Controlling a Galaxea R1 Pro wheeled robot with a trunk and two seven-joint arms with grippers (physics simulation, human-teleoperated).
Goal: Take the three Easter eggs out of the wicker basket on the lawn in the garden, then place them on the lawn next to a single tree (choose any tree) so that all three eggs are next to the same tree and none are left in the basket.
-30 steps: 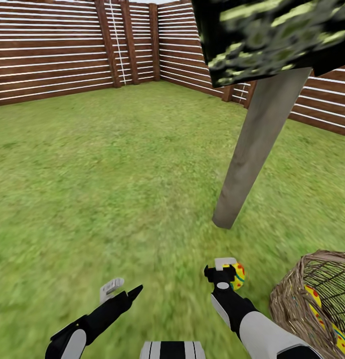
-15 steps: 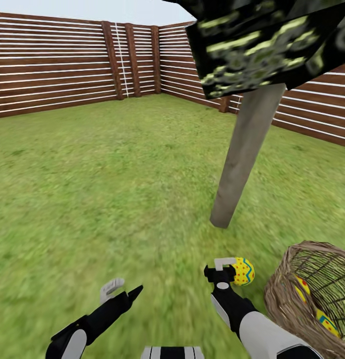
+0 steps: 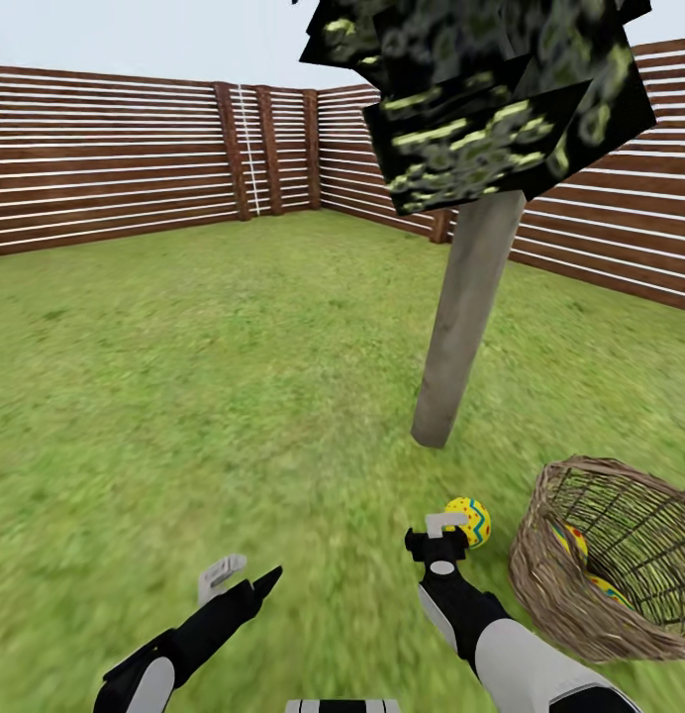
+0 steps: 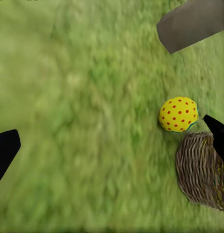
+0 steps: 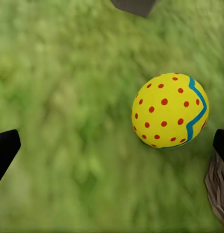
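Right wrist view: a yellow Easter egg with red dots and a blue zigzag band [image 5: 170,110] lies on the bright green lawn [image 5: 68,121], free between the spread black fingertips [image 5: 4,148] of the right gripper [image 3: 446,530], which grips nothing. Just beyond that gripper's outer side stands the round light brown wicker basket [image 3: 570,594], holding what seem to be two more eggs [image 3: 572,540]. Ahead rises the pale grey tree trunk [image 3: 461,327]. The left gripper [image 3: 239,574] hangs open and empty.

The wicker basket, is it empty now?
Not empty: the wicker basket holds yellow Easter eggs behind its weave; another egg lies outside.
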